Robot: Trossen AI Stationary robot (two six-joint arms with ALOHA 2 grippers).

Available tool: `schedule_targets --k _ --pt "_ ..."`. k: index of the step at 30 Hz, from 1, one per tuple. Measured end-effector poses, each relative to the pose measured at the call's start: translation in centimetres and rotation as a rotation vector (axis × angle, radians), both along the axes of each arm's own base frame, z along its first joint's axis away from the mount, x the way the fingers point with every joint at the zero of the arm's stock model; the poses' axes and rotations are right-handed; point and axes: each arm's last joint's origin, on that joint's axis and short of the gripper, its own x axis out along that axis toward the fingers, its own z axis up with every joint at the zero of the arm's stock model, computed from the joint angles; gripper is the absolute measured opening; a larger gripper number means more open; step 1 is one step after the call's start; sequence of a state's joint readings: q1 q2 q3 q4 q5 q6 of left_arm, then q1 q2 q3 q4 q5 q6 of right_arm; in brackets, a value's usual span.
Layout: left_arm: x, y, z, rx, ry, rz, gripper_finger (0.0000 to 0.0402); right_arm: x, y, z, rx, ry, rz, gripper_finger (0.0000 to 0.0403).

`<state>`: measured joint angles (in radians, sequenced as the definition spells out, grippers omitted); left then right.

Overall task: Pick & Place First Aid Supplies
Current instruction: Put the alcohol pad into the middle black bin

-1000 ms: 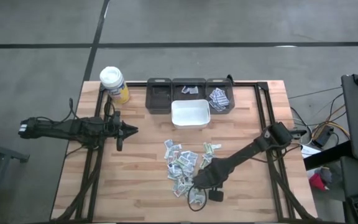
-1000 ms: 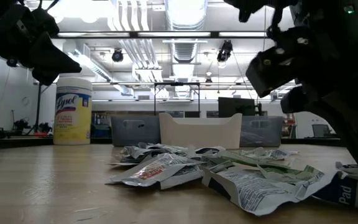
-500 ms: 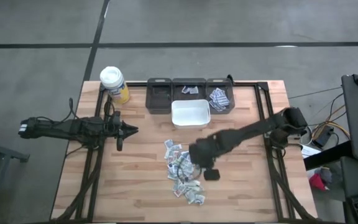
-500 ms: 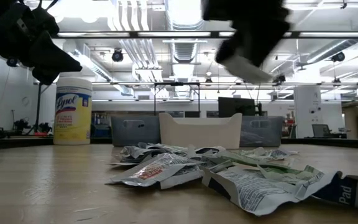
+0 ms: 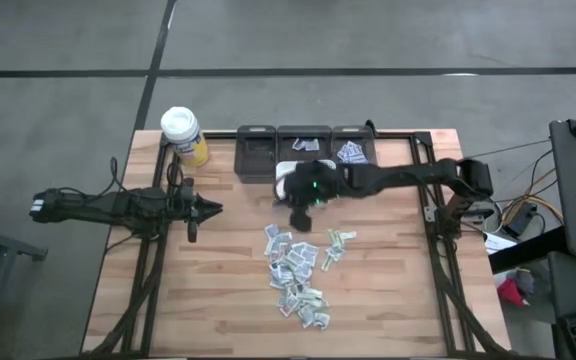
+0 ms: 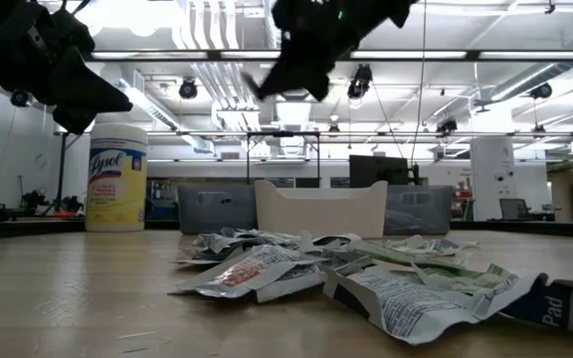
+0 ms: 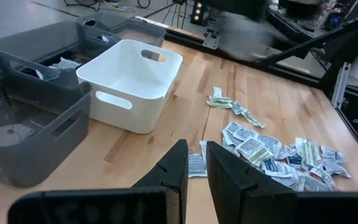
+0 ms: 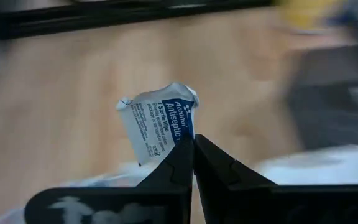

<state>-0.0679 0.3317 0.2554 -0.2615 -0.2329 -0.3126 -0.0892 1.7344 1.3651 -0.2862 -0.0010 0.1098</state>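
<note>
The first aid supplies lie in a loose pile [image 5: 298, 270] of small packets on the wooden table, which the left wrist view also shows as a pile [image 7: 278, 155]. My right gripper [image 5: 293, 205] hangs in the air over the near left corner of the white bin [image 5: 306, 183], shut on one white packet with blue print [image 8: 157, 127]. My left gripper [image 5: 213, 209] waits at the table's left, above the surface. Its fingers [image 7: 182, 162] are a narrow gap apart with nothing between them. My right gripper pinches the blue-printed packet by one corner [image 8: 182, 132] between its two fingertips. The rest of the crumpled packet sticks out beyond the tips. It is lifted clear of the table and the pile.
Three grey bins [image 5: 256, 152] [image 5: 304, 145] [image 5: 353, 150] stand in a row behind the white bin, and two of them hold packets. A yellow bottle with a white lid [image 5: 183, 135] stands at the far left corner. Bare wood lies left of the pile.
My right gripper has risen from the near right side of the pile. It has swung toward the table's far edge and left, to the white bin, tipping from pointing steeply down to a shallower slant. It stays shut, and the packet has come up clear of the pile.
</note>
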Motion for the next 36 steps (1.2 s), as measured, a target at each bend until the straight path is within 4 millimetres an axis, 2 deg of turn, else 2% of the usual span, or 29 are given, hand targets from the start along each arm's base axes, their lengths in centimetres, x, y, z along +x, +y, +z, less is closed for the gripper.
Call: schedule_targets --k 7,13,17,21,26,31,36 --pt "0.0 0.1 0.0 0.013 0.000 0.030 0.0053 -1.1 -5.6 0.1 -0.210 0.028 -0.427 0.0008" --pt "0.0 0.2 0.0 0.022 0.000 0.052 0.0053 -2.6 -10.2 0.1 -0.224 0.055 -0.599 0.0008" --pt "0.0 0.2 0.0 0.028 -0.001 0.073 0.0053 -4.1 -12.5 -0.5 -0.198 0.139 -0.676 0.0008" --pt "0.0 0.2 0.0 0.025 -0.002 0.080 0.0053 -5.6 -14.2 -0.1 -0.176 0.268 -0.710 0.0008" --pt "0.0 0.2 0.0 0.024 -0.002 0.080 0.0053 -6.4 -16.0 1.7 -0.169 0.387 -0.664 0.0008" --pt "0.0 0.2 0.0 0.023 -0.003 0.080 0.0053 -5.7 -17.9 2.8 -0.136 0.450 -0.548 0.0008" --pt "0.0 0.2 0.0 0.022 -0.003 0.081 0.0053 -3.8 -19.5 2.1 -0.101 0.536 -0.399 0.0008"
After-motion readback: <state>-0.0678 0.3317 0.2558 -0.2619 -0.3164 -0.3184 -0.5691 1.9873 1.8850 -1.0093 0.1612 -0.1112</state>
